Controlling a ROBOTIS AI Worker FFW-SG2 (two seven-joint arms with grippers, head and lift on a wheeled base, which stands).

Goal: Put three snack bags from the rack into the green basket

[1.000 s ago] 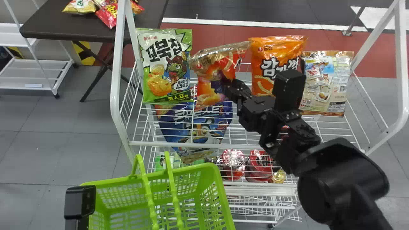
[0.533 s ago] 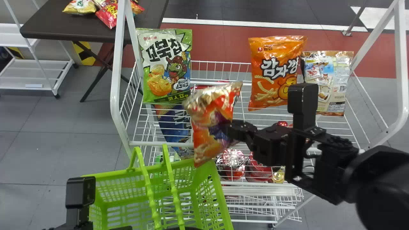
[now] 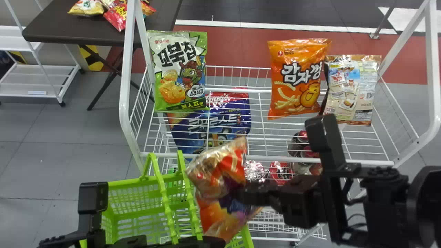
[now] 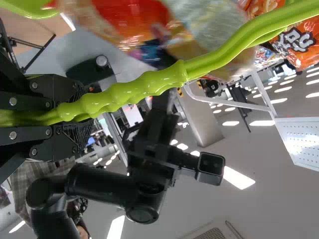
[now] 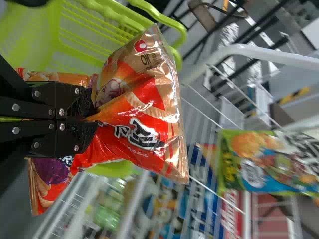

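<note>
To the right of the green basket (image 3: 131,181), my right arm (image 3: 382,203) is black and chunky, with a dark cable (image 3: 345,194). Its claw (image 3: 243,194) has round silver screws (image 5: 16,107). By the basket's left, my left arm (image 3: 86,224) has a smooth black box (image 3: 93,198).

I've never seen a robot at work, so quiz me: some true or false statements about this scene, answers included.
1. The right arm's jaws are closed on a red-and-orange snack bag. True.
2. The left arm's jaws hold the blue snack bag. False: they grip the basket handle; the blue snack bag is on the rack.
3. Snack bags lie on a dark table off to the left. True.
4. The orange snack bag is left of the green-and-white one. False: it is to the right.
</note>
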